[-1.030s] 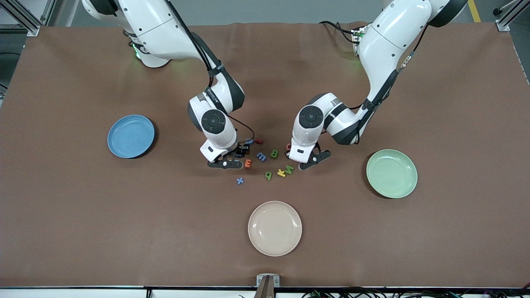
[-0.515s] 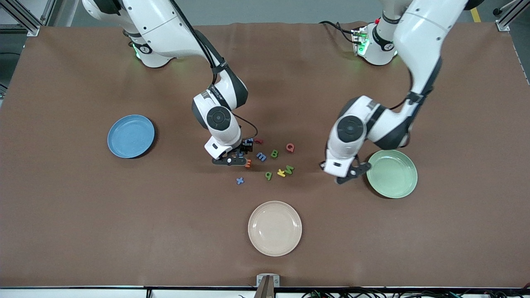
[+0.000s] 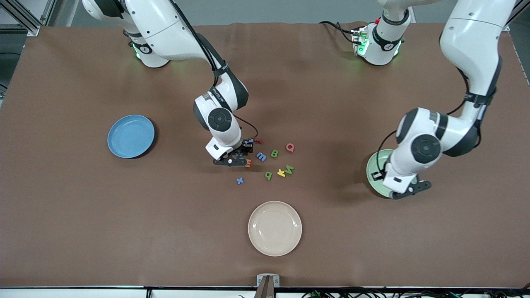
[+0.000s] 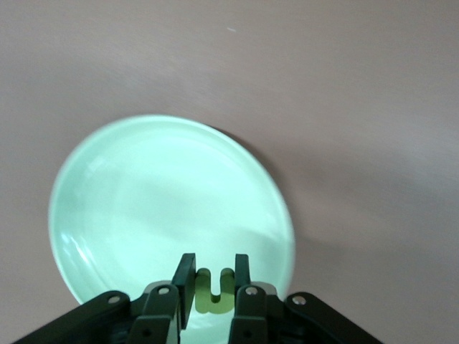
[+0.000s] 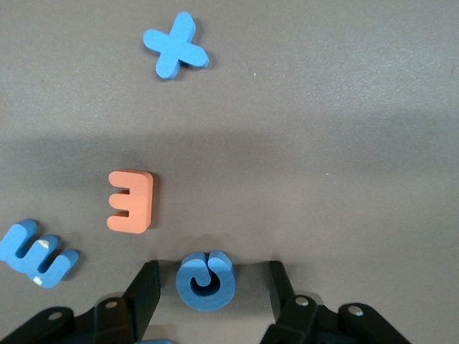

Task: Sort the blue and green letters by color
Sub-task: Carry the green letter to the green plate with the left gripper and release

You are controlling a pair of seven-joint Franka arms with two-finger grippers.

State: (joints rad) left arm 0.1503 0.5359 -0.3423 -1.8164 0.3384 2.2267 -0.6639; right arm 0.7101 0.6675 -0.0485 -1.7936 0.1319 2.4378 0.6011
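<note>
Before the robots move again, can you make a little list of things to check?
1. Green letter held in left gripper: ok.
2. Left gripper over pale-green plate: ok.
3. Curly blue letter between right gripper fingers: ok.
4. Fingers closed on that blue letter: not ok, gaps on both sides.
5. Orange E clear of the fingers: ok.
6. Blue plate ready for blue letters: ok.

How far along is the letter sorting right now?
Nothing lies on a plate yet. The left gripper holds a green letter over the green plate. The right gripper brackets a blue letter on the table. The blue plate is empty.
</note>
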